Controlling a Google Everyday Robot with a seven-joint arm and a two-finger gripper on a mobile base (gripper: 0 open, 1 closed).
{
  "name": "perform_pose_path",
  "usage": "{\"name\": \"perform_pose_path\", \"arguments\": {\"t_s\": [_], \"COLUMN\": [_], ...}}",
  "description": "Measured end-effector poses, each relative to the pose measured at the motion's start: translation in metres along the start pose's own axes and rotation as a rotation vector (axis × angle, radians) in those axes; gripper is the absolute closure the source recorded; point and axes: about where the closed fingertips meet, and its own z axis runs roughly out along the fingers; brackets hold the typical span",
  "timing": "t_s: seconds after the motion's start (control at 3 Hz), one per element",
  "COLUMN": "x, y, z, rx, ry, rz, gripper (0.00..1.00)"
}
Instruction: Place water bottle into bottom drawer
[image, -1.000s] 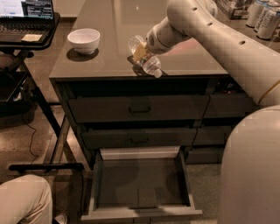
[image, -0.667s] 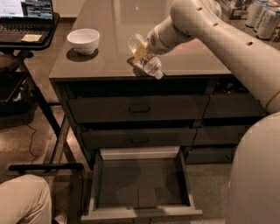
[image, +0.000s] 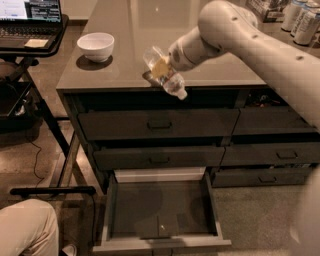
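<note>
We hold the water bottle (image: 173, 84) clamped in our gripper (image: 164, 65) over the countertop's (image: 120, 75) front edge, cap tilted down and right. The open bottom drawer (image: 150, 212) lies straight below it, slightly forward

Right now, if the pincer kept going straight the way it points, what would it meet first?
The pincer, holding the bottle, points left and slightly down. It would probably meet the countertop near its front edge first, though depth is unclear. The bowl sits off that line.
</note>
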Motion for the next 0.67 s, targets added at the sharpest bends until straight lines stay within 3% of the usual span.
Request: {"name": "perform_pose_path", "arguments": {"t_s": [0.33, 0.67], "x": [0.0101, 0.0159], "y": [0.0132, 0.012], "z": [-0.012, -0.0066], "rx": [-0.019, -0.02], "ry": [-0.018, -0.018], "rz": [-0.023, -0.023], "gripper": [1.0, 1.0]}}
